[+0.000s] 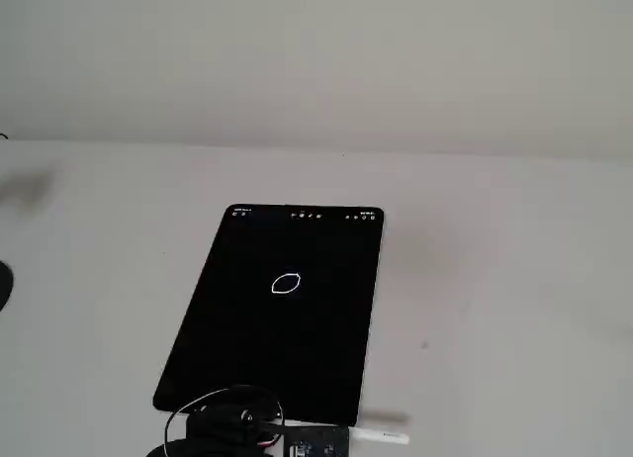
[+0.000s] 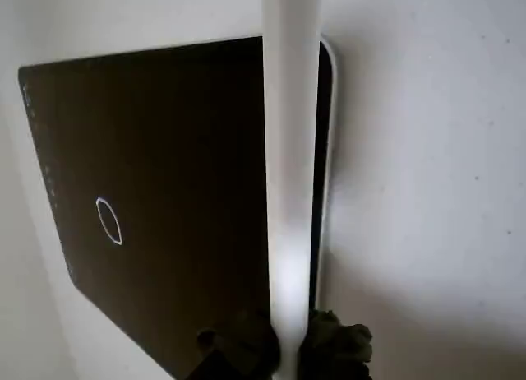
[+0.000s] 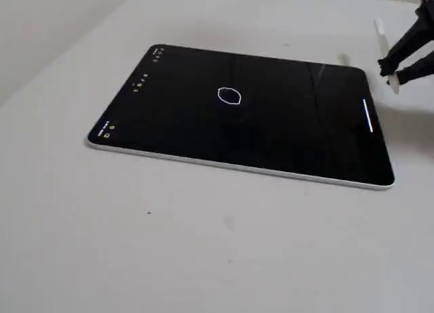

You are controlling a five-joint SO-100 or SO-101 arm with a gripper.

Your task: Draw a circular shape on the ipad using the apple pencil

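Note:
The ipad [image 1: 297, 358] lies flat on the white table, its black screen lit. A thin white circular shape [image 1: 286, 284] sits near the screen's middle, also seen in the wrist view [image 2: 108, 221] and the other fixed view [image 3: 229, 96]. My gripper [image 1: 321, 440] is just past the ipad's near short edge, shut on the apple pencil [image 1: 381, 436]. In the wrist view the apple pencil [image 2: 289, 166] runs up the frame over the ipad [image 2: 181, 133], clamped in the gripper [image 2: 289, 347]. From the side, the gripper [image 3: 392, 70] holds the apple pencil [image 3: 382, 42] off the ipad [image 3: 271, 137], clear of the screen.
Bare white table surrounds the tablet on all sides, with a pale wall behind. A dark object [image 1: 3, 284] pokes in at the left edge. The arm's thin white cable [image 1: 213, 406] loops over the ipad's near edge.

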